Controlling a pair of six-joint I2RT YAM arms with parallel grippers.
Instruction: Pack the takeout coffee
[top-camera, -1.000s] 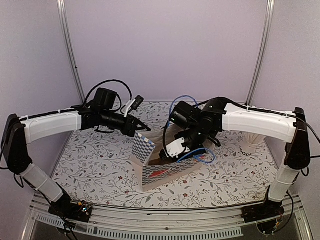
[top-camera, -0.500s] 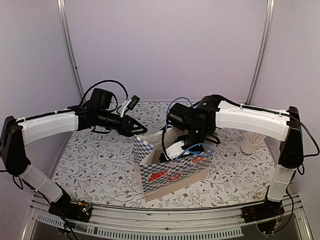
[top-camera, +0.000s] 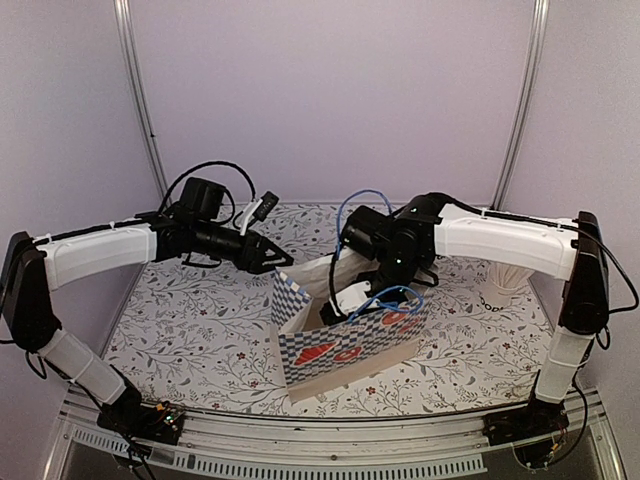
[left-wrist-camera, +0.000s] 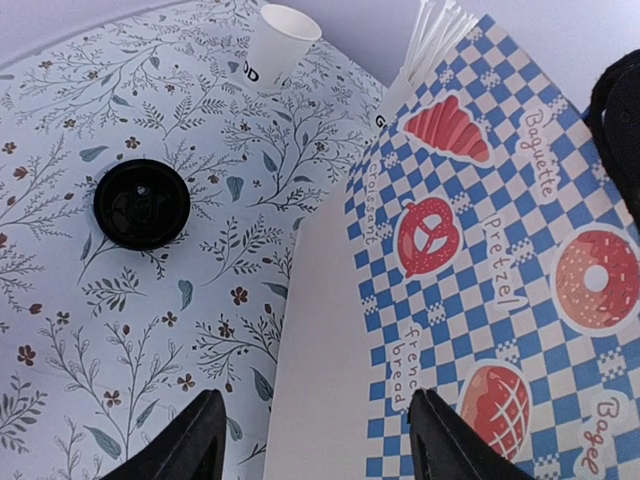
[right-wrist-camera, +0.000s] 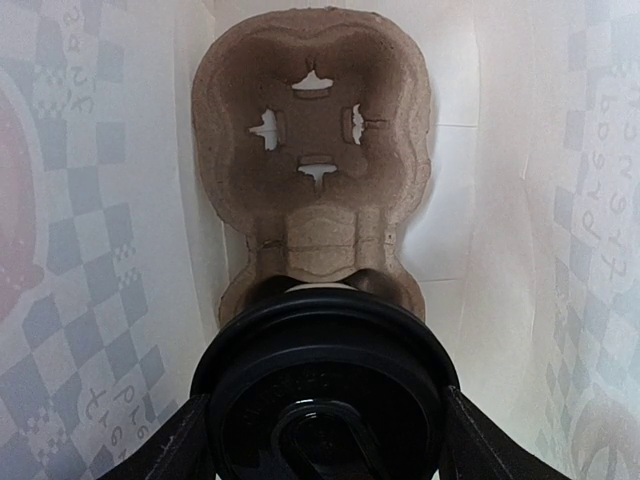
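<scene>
The takeout coffee (right-wrist-camera: 325, 370), a white cup under a round black lid, hangs inside the checkered paper bag (top-camera: 350, 340). My right gripper (right-wrist-camera: 325, 440) is shut on the lid, one finger on each side. Just below the cup, a brown pulp cup carrier (right-wrist-camera: 315, 140) lies on the bag's floor with its far socket empty. From above, the right gripper (top-camera: 362, 288) reaches into the bag's mouth and the white cup (top-camera: 351, 297) is hidden beneath it. My left gripper (left-wrist-camera: 315, 440) is open at the bag's left top corner (top-camera: 281, 275), with the bag's white side panel (left-wrist-camera: 330, 330) below its spread fingers.
Left of the bag, a round black lid (left-wrist-camera: 142, 204) sits on the floral tablecloth. A lidless white cup (left-wrist-camera: 272, 40) stands farther back. A white cup of long white sticks (top-camera: 505, 285) stands at the right, and the sticks (left-wrist-camera: 432, 40) also show beside the bag. Blue handles (top-camera: 395, 300) loop over the bag.
The bag's front wall has risen and the bag stands taller. My right gripper has shifted slightly down with the cup, into the bag's mouth. The left gripper has barely moved.
</scene>
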